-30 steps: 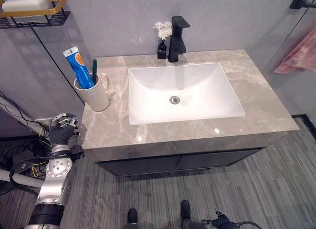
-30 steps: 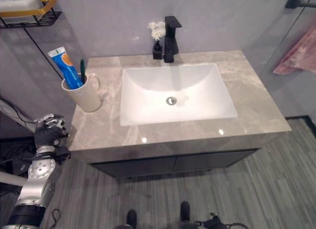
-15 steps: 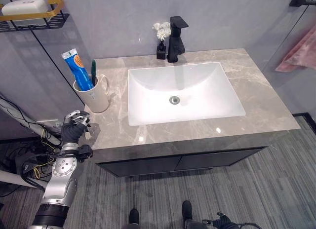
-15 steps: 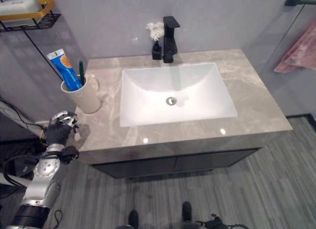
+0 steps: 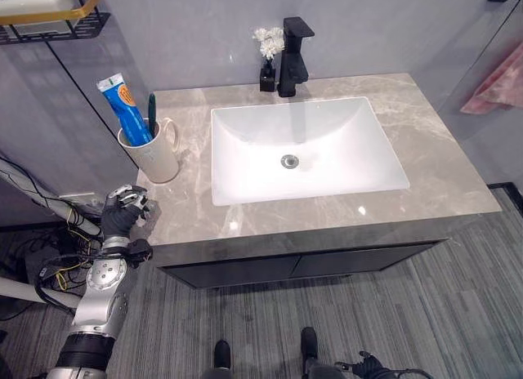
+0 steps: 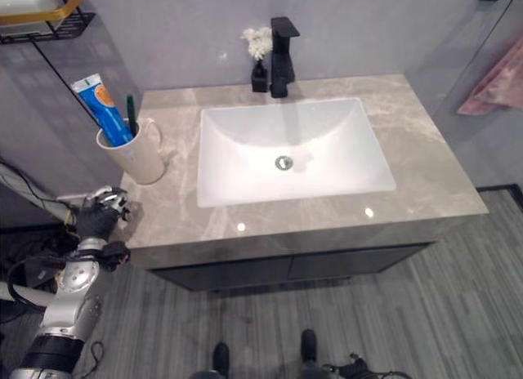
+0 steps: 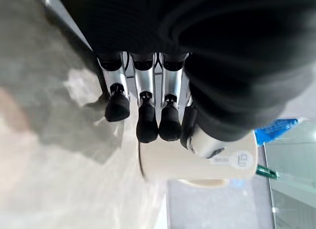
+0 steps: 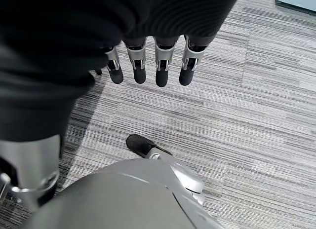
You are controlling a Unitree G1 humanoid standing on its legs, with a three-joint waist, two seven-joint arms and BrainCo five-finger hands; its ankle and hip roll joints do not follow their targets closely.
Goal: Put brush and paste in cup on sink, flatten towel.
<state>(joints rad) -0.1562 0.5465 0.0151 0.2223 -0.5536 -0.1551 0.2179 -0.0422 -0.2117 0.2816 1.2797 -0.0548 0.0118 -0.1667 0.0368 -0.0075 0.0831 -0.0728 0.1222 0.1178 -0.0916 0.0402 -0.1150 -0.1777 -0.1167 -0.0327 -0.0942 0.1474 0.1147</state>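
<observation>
Looking about two-thirds done: blue paste (image 5: 124, 107) and green brush (image 5: 152, 104) already standing upright in the cream cup (image 5: 159, 152) at 9 o'clock of the sink (image 5: 302, 150). Leaving the pink towel (image 5: 498, 86), hanging rumpled at 2 o'clock. Left hand (image 5: 120, 218) hovering relaxed, holding nothing, near the cup; right hand (image 8: 148, 66) dangling straight-fingered, empty.

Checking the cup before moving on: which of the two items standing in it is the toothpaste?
The blue tube with the flat white end, taller and leaning left in the cream cup; the green toothbrush beside it is thin.
</observation>
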